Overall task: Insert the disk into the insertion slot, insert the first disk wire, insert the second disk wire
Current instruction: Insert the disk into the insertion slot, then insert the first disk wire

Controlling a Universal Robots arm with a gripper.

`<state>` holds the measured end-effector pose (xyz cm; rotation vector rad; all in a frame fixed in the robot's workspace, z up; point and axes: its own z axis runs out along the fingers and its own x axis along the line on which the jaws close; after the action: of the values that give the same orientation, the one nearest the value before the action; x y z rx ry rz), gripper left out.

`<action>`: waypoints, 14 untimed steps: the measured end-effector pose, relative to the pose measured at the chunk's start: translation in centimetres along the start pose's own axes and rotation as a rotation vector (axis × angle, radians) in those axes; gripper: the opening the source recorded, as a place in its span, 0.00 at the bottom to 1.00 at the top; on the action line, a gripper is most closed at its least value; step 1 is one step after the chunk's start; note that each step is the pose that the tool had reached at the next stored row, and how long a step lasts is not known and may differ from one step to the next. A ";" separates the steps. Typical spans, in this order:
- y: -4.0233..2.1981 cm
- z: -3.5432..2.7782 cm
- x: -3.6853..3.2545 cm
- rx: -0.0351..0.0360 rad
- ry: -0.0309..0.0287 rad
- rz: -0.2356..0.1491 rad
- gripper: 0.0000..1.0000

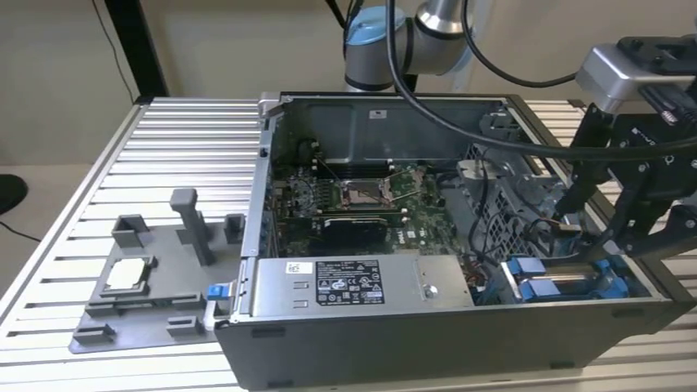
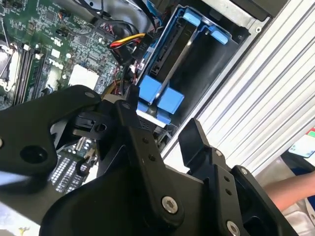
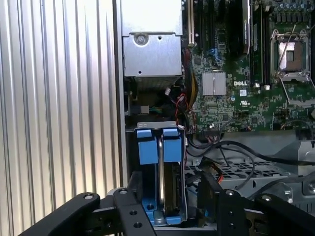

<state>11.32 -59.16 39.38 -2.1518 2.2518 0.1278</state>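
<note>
At the exterior view's right, near corner of the open computer case (image 1: 436, 343), on the ribbed metal table (image 1: 163, 147).
- Power-supply box (image 1: 348, 282) lies along the case's near wall, with the motherboard (image 1: 360, 196) behind it.
- Insertion slot (image 2: 206, 64): sits just beside the power-supply box, in the case corner.
- Disk (image 3: 161, 167): looks already seated in the slot, standing on its thin edge, its two blue tabs (image 3: 157, 145) at the end nearer the power-supply box. Long axis runs along the bay.
- Gripper (image 3: 170, 183): jaws spread, nothing between them. It hangs directly over the disk with one finger on each side of the thin edge. Contact cannot be told.
- Loose wires: the second wrist view gives a red-yellow-black bundle (image 2: 125, 42) just beside the slot. The first wrist view gives black cables (image 3: 221, 147) on the motherboard side. Neither looks plugged into the disk, as far as I can judge.
- The exterior view adds a grey fixture tray (image 1: 153, 286), well apart from the slot.
- The second wrist view adds a person's arm (image 2: 290, 189) beyond the table edge.
</note>
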 end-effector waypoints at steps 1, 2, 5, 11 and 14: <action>0.02 0.12 -0.31 0.0015 -0.0001 0.000 1.00; 0.03 0.20 -0.63 0.0040 0.0000 0.000 1.00; 0.05 0.36 -1.44 0.0114 -0.0007 -0.001 1.00; -0.56 0.50 -1.96 0.0215 -0.0018 0.000 1.00; -1.05 0.68 -1.98 0.0222 -0.0049 0.008 1.00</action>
<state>12.43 -57.18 38.81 -2.1292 2.2487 0.1075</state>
